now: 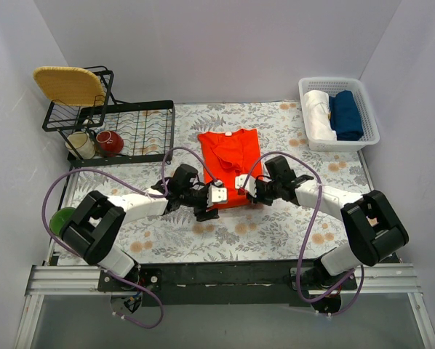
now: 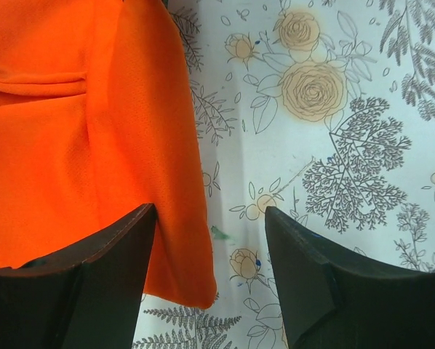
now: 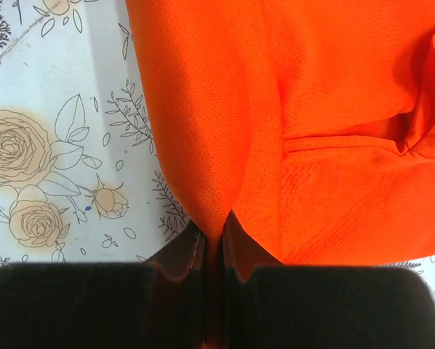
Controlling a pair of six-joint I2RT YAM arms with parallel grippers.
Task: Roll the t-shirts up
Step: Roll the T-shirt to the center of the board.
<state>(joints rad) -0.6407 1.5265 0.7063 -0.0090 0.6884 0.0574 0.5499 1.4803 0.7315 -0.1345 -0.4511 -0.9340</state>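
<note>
The orange-red t-shirt (image 1: 232, 161) lies folded into a narrow strip on the floral cloth at mid-table. My left gripper (image 1: 216, 195) is open at the shirt's near left corner; in the left wrist view (image 2: 210, 240) the corner of the t-shirt (image 2: 94, 145) lies between the fingers, beside the left one. My right gripper (image 1: 244, 184) is shut on the shirt's near edge; the right wrist view shows the t-shirt (image 3: 290, 109) pinched into a ridge between the fingertips (image 3: 236, 240).
A white basket (image 1: 366, 109) at the back right holds a white bundle (image 1: 319, 115) and a dark blue bundle (image 1: 346, 115). A black dish rack (image 1: 134, 131) with mugs stands at the back left. A green bowl (image 1: 60, 220) sits at the left edge.
</note>
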